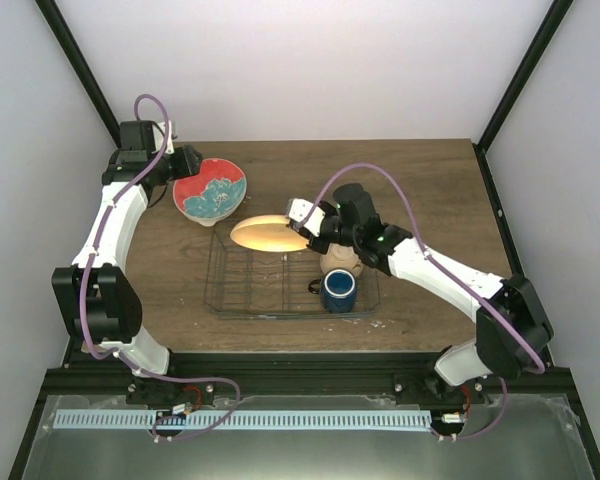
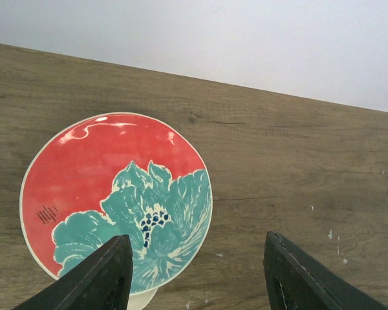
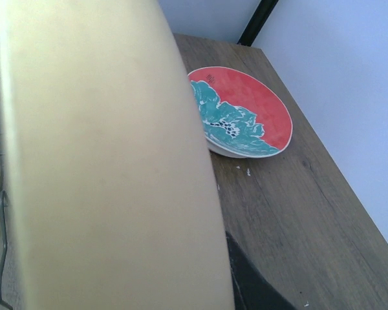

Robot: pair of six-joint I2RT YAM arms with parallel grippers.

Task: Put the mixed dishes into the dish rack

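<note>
My right end effector (image 1: 302, 222) is pinching the yellow plate (image 1: 265, 233) by its rim and holds it tilted over the far left edge of the rack (image 1: 242, 292). In the right wrist view the plate fills most of the frame. The mug (image 1: 338, 290) stands upright in the rack's near right part, with the bowl (image 1: 342, 262) just behind it (half hidden by my arm). My left end effector (image 2: 197, 245) hangs with fingers spread and nothing between them, over the far rim of the red plate (image 2: 110, 194). That plate sits on the desk (image 2: 297, 161), left of the rack.
</note>
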